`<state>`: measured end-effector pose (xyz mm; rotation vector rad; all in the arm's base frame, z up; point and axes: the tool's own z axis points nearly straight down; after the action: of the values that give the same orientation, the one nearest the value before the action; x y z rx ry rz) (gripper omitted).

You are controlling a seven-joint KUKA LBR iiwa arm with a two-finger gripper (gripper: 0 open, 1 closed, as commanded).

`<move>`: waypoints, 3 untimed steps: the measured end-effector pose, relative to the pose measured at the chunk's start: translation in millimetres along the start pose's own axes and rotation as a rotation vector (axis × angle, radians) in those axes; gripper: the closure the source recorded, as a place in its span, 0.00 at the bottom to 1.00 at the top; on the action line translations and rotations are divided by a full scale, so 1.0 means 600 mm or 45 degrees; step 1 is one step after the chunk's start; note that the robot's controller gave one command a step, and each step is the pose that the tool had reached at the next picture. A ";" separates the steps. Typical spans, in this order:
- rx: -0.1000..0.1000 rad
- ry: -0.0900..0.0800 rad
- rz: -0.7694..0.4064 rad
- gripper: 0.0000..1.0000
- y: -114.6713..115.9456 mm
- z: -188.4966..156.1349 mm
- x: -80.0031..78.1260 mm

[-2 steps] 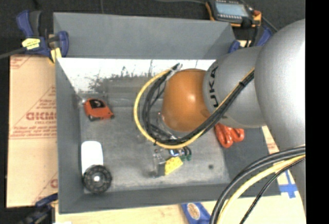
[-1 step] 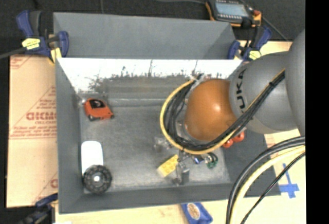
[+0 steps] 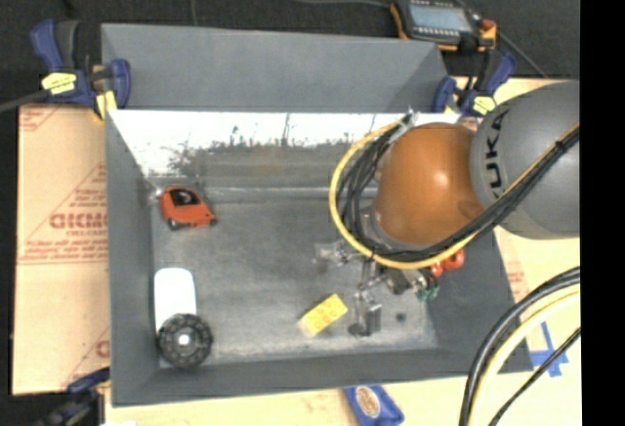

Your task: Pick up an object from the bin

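Note:
My gripper [image 3: 366, 310] hangs low over the bin's front right part, below the arm's orange cover. Just to its left a small yellow block [image 3: 322, 315] lies tilted on the floor, close to the gripper but apart from it. A red piece [image 3: 447, 264] and a bit of green [image 3: 423, 294] peek out from under the cover to the gripper's right; most of that thing is hidden.
An orange and black tape measure [image 3: 186, 209] lies at the left, near the back wall. A white cylinder with a black ribbed cap [image 3: 178, 315] lies in the front left corner. Bare floor stretches between these and the yellow block.

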<state>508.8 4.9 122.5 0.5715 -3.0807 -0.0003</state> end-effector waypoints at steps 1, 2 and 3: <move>0.008 -0.029 0.075 0.00 -0.004 -0.037 0.006; 0.005 -0.014 -0.137 0.00 0.003 0.034 0.015; 0.003 -0.011 -0.298 0.00 0.020 0.069 0.023</move>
<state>491.1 10.8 81.3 0.9303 -3.0017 -0.0002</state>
